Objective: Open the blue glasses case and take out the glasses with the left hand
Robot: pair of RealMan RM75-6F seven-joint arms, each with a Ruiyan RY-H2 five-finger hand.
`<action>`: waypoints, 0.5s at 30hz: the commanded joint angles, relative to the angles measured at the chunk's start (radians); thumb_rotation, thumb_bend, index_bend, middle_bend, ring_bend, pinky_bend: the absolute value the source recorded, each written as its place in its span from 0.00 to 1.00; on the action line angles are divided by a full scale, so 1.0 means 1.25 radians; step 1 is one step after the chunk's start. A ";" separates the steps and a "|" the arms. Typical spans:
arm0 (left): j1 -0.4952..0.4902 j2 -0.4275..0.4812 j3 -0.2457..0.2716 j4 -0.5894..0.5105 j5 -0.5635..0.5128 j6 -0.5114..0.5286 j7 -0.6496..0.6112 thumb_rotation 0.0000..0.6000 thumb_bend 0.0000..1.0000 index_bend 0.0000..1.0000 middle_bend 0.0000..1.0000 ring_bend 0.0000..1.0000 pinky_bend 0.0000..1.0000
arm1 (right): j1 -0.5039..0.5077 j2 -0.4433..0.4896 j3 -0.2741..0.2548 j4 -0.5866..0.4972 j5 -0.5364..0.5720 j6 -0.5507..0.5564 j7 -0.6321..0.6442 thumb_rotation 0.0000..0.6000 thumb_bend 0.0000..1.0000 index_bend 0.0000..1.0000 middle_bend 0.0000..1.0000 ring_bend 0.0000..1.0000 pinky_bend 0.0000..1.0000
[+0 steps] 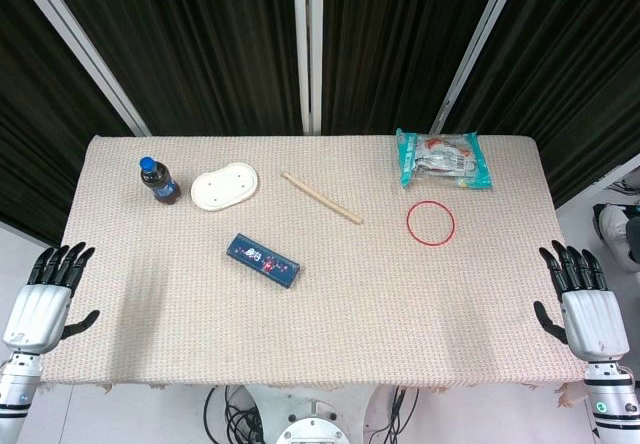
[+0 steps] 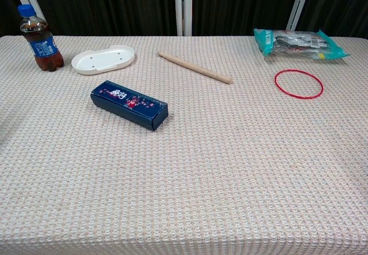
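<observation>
On the woven table cover (image 1: 400, 304), left of centre, the blue glasses case (image 1: 263, 259) is seen lying closed and flat, set at a slant. Behind it, a white oval dish (image 1: 224, 185) and a cola bottle (image 1: 159, 181) are placed, with a wooden stick (image 1: 321, 198) to the right. Further right, a red ring (image 1: 430, 223) and a snack packet (image 1: 442, 158) are found. The left hand (image 1: 45, 299) and right hand (image 1: 585, 299) are held at the table's side edges, fingers spread, nothing gripped, well apart from the case.
</observation>
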 commanded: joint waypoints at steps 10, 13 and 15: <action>-0.017 0.010 -0.001 -0.018 0.014 -0.014 0.015 1.00 0.17 0.05 0.03 0.00 0.02 | -0.003 -0.009 0.002 0.012 -0.005 0.010 0.017 1.00 0.31 0.00 0.00 0.00 0.00; -0.029 0.013 -0.004 -0.026 0.021 -0.023 0.020 1.00 0.18 0.05 0.03 0.00 0.02 | -0.004 -0.012 0.001 0.015 -0.006 0.012 0.018 1.00 0.31 0.00 0.00 0.00 0.00; -0.040 0.014 -0.005 -0.030 0.030 -0.033 0.022 1.00 0.18 0.05 0.03 0.00 0.02 | -0.005 -0.013 0.000 0.017 -0.005 0.011 0.016 1.00 0.32 0.00 0.00 0.00 0.00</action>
